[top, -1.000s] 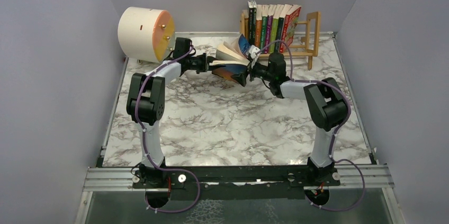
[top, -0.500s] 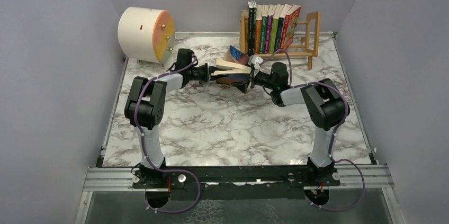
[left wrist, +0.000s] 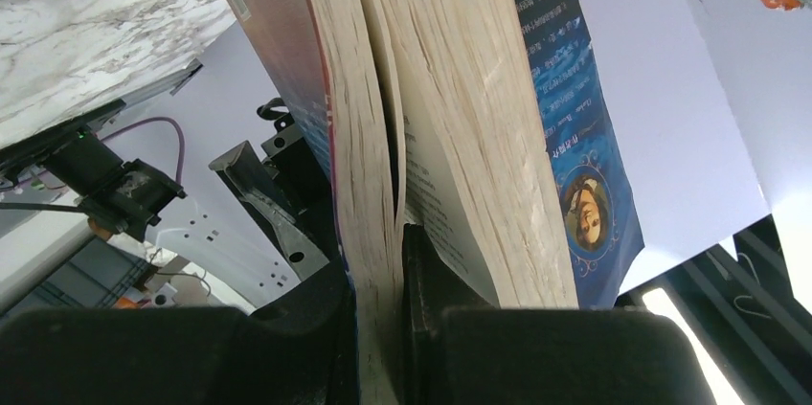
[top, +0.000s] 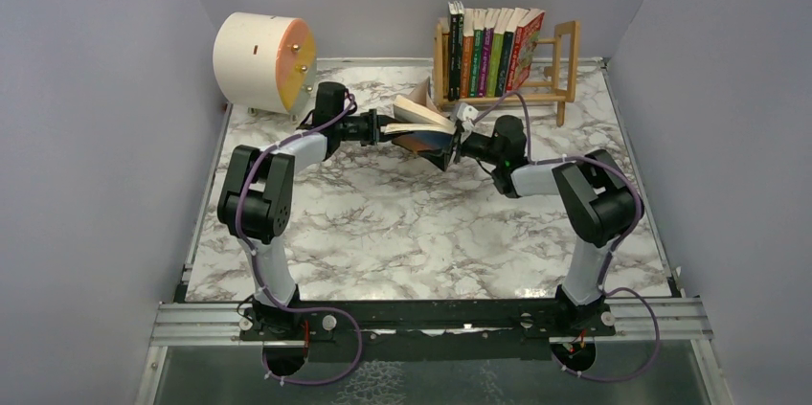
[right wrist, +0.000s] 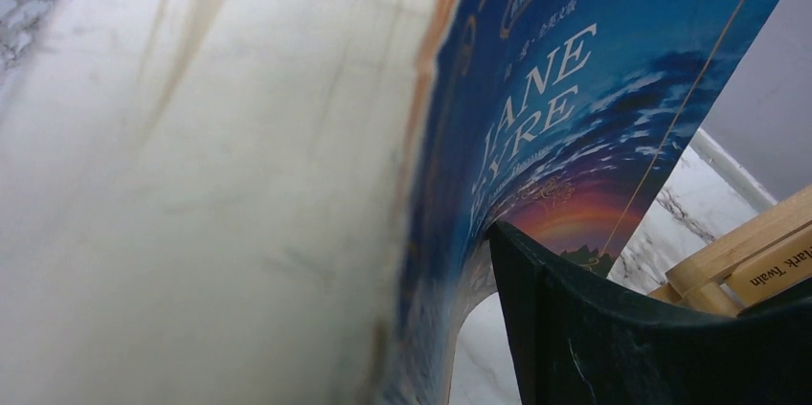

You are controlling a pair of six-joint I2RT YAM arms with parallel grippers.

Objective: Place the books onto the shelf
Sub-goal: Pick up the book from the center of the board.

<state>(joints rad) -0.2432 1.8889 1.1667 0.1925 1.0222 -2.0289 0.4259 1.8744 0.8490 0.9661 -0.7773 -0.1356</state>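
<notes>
Blue book (top: 421,123) splayed open above the desk (top: 402,223) near the shelf (top: 565,60), left claw (top: 383,127) clenched on its pages, right claw (top: 450,148) at its cover, grip impossible to tell, other books (top: 488,46) upright on shelf

Paperback (right wrist: 575,89) w/ glossy blue cover, matt cream paper pgs (left wrist: 460,89), pale wood shelf (top: 567,51), smooth marble-look tabletop (top: 402,223)

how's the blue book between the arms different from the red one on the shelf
The blue book is held tilted in the air with its pages fanned open, pinched by the left gripper; the red book is closed and stands leaning at the right end of the row on the shelf. Both are paperbacks with pale page edges.
</notes>
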